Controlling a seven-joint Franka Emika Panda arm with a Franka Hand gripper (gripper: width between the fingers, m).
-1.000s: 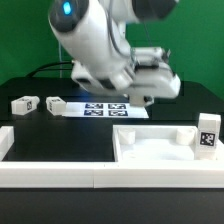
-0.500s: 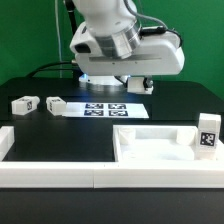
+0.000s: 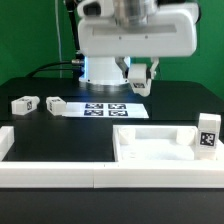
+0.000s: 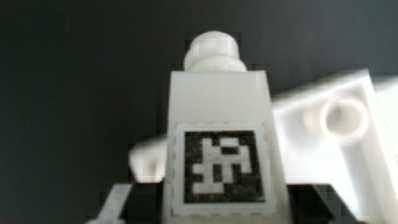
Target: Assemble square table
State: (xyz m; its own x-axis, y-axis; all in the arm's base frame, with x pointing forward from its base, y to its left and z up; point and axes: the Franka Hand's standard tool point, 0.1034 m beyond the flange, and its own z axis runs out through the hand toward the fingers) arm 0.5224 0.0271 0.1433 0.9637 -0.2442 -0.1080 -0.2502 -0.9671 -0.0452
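One leg block (image 4: 217, 120) sits clamped in the gripper (image 3: 138, 84), aloft, apart from the square table (image 3: 150, 130).

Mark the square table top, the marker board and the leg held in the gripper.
square table top (image 3: 152, 131), exterior view, its rear rim.
marker board (image 3: 105, 108), exterior view, its middle, between the tags.
held leg (image 4: 217, 110), wrist view, white face above its tag.

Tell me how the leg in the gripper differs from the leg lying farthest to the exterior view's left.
The held leg is clamped in the gripper, up off the black table; the left leg rests on it, untouched. The held leg points along the gripper, rounded tip outward; the left leg lies on its side. Both are white blocks bearing a black-and-white tag.
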